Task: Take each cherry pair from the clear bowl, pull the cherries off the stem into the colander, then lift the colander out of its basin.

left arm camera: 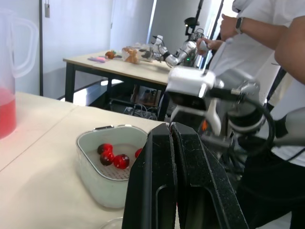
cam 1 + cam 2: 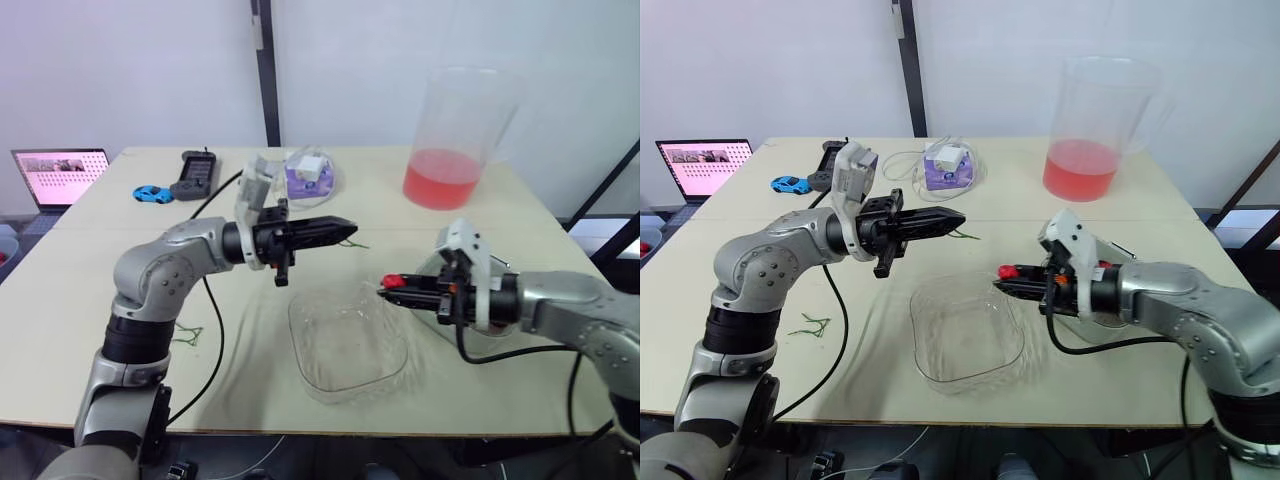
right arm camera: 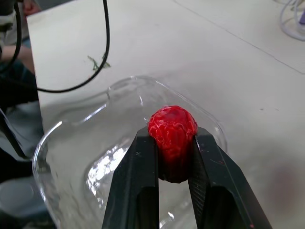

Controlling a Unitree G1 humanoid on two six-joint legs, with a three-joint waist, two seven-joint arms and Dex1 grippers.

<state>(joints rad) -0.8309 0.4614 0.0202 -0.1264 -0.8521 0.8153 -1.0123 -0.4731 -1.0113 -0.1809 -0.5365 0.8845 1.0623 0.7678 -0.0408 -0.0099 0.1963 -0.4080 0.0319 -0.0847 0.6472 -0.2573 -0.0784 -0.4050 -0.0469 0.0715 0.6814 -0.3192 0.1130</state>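
Noted clear bowl [image 2: 345, 345] nearest on table [image 2: 100, 300]. Found right gripper [image 2: 385, 291] clamped on cherry [image 3: 171, 126], seated between fingertips above bowl's rim. Beyond, found left gripper [image 2: 350, 228] closed on stem [image 2: 357, 243]. Saw loose cherries [image 1: 121, 161] in colander [image 1: 126, 140].

Cherry [image 3: 171, 126] in right claw [image 2: 388, 286]: one
Cherries [image 1: 121, 161] in colander [image 1: 127, 175]: four
Bowl [image 2: 345, 340]: one
Pitcher [image 2: 455, 140]: one
Laptop [image 2: 60, 175]: one
Toy car [image 2: 152, 193]: one
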